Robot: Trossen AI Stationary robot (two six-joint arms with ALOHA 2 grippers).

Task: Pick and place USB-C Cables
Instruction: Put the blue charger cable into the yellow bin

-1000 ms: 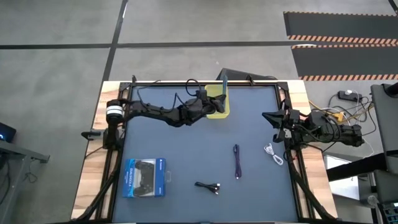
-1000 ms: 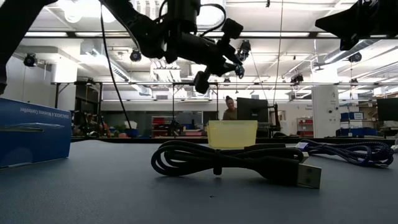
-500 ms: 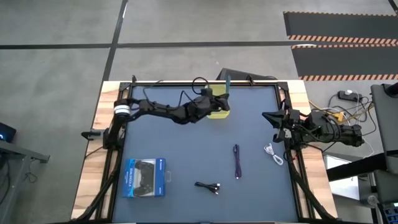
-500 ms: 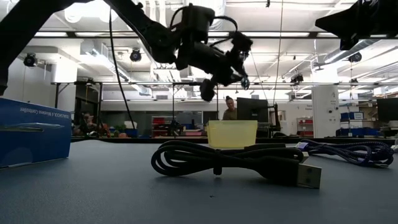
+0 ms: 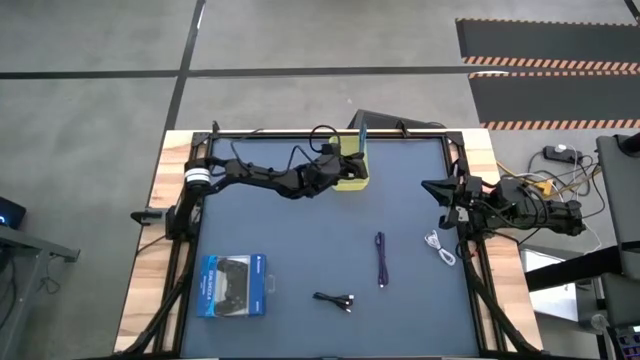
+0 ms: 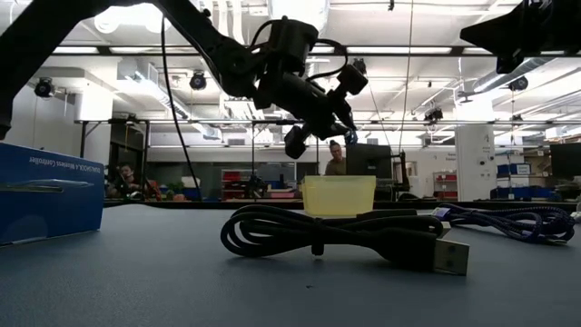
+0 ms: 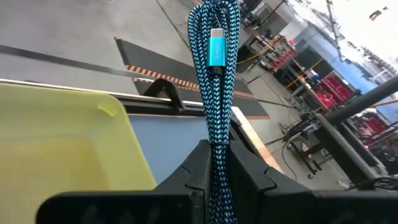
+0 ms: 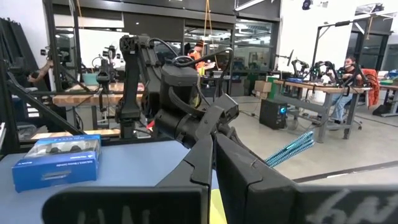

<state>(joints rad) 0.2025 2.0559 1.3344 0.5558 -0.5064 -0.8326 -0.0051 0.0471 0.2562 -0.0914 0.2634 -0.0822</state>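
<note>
The left tool (image 7: 217,168) is positioned above the pale yellow plastic bin (image 5: 352,168) at the table's (image 5: 300,250) far edge, presumably for release. Its fingers are nearly closed, clamping the folded teal braided USB-C cable (image 7: 214,81). The right tool (image 5: 432,187) waits at the right edge, fully closed and holding nothing.

Even overhead light, soft shadows; ceiling lamps (image 6: 109,18) glare in low view; near black cable (image 6: 345,238) slightly blurred.

Grey concrete floor (image 5: 300,35) with hazard-striped mats (image 5: 548,45); workbenches (image 8: 311,93) under bright ceiling lights (image 6: 427,18)
</note>
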